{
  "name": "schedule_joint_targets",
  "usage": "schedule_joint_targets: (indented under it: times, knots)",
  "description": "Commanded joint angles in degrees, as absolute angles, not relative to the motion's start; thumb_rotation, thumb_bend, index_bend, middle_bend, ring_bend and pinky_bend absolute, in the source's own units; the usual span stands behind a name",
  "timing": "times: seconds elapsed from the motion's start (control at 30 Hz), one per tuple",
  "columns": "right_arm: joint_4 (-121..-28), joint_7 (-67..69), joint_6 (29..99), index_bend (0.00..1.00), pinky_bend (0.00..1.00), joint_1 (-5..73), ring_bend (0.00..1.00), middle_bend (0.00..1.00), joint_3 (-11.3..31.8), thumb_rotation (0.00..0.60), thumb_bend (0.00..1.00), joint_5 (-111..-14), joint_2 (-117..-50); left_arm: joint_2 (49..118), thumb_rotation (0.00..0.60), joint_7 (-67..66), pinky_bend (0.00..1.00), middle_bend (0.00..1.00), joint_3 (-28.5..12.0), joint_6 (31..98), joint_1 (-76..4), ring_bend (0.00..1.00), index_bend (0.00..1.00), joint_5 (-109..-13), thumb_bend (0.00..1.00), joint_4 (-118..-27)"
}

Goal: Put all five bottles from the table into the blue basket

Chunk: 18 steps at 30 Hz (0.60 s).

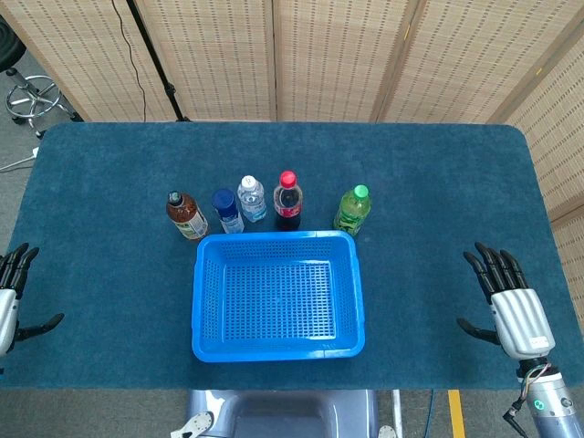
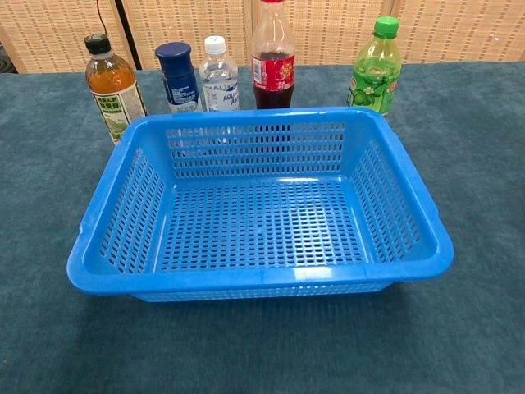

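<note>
A blue basket [image 1: 277,347] [image 2: 418,215] sits empty near the table's front edge. Behind it stand several bottles in a row: a brown tea bottle [image 1: 186,216] [image 2: 113,88], a blue-capped bottle [image 1: 227,211] [image 2: 178,78], a clear water bottle [image 1: 252,199] [image 2: 219,77], a red-capped cola bottle [image 1: 288,201] [image 2: 273,59] and a green bottle [image 1: 352,210] [image 2: 375,68]. My left hand [image 1: 11,297] hovers at the far left edge with fingers spread and holds nothing. My right hand [image 1: 507,299] hovers above the table at the front right, fingers apart and empty. Neither hand shows in the chest view.
The table is covered in dark blue cloth [image 1: 438,182]. Woven screens [image 1: 338,55] stand behind it, and a stool [image 1: 35,97] sits on the floor at the back left.
</note>
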<state>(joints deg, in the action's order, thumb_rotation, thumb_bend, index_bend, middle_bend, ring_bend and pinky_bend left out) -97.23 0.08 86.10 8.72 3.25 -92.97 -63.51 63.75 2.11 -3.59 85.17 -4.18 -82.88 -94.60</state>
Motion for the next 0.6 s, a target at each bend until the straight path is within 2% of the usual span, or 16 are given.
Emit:
schedule_joint_targets:
  times: [0.03,0.37,0.47,0.6]
  knots:
    - [-97.22,0.28,86.12,0.00,0.00,8.70,0.00,0.00,3.20,0.600,0.00,-93.08,-63.52,63.82,0.600,1.97,0.00,0.00,-3.54,85.24,-4.14,0.00,0.00,-82.97,0.07,-94.60]
    - [-94.94,4.86,82.81,0.00,0.00,10.59,0.00,0.00,4.06,0.600,0.00,-91.21,-63.47,63.31,0.600,2.09,0.00,0.00,-3.59,85.44,-4.10,0.00,0.00,-83.17,0.07,-95.59]
    - [-90.58,11.72,76.41,0.00,0.00,14.95,0.00,0.00,7.65,0.600,0.00,-86.25,-63.55,62.00,0.600,2.48,0.00,0.00,-4.62,85.00,-4.54,0.00,0.00,-81.97,0.07,-97.97]
    - [-85.71,19.78,72.13,0.00,0.00,18.40,0.00,0.00,9.70,0.600,0.00,-84.72,-64.35,61.09,0.600,1.46,0.00,0.00,-5.24,83.73,-5.26,0.00,0.00,-80.61,0.07,-99.73]
